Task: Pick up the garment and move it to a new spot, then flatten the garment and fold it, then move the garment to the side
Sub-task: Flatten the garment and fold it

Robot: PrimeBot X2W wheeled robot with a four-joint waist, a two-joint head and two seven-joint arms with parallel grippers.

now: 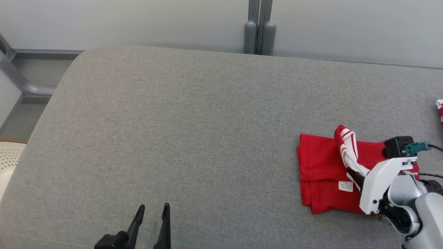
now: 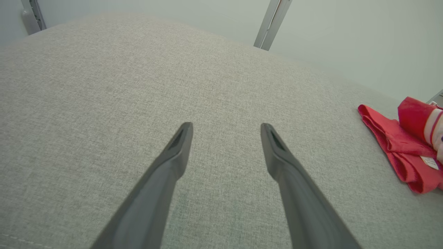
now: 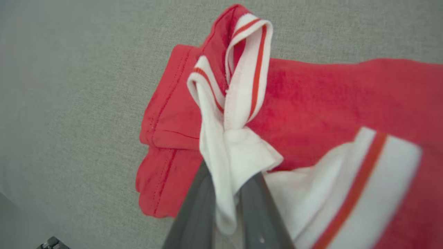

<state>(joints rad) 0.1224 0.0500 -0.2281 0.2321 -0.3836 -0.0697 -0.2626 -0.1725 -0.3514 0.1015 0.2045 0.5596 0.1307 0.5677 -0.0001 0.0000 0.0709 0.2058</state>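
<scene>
White ribbed trim (image 3: 242,100) with red stripes sits pinched between the two dark fingers of our right gripper (image 3: 230,173), which stand narrow and closed on that fold. Beyond the fingertips the trim runs out in a twisted loop. Under and around these fingers lies the red body of the garment (image 3: 304,103), folded and flat on the grey cushion (image 3: 69,103); its doubled hem ends just left of the fingers. In the head view we see the same grip (image 1: 354,174), with the garment (image 1: 322,173) spreading left of the fingers and a white label (image 1: 345,186) just beside them.

Our left gripper (image 1: 154,206) holds nothing; its two fingers stand wide apart above bare cushion (image 1: 207,121). From its own wrist view (image 2: 225,125) the garment (image 2: 398,148) lies well off to the right of the fingers.

Between the two grippers we have a broad stretch of open grey fabric. Ahead of the left fingers the cushion runs free to its far edge, where it meets a pale wall (image 1: 138,20) and two grey posts (image 1: 259,34). Far to their left the cushion rounds off at a corner. Its near edge lies close behind the left fingers.

We count one garment, two grippers with two fingers each, and one label. One small red-and-white scrap (image 1: 439,108) shows beyond the right fingers at the picture's edge; we cannot tell what it is.
</scene>
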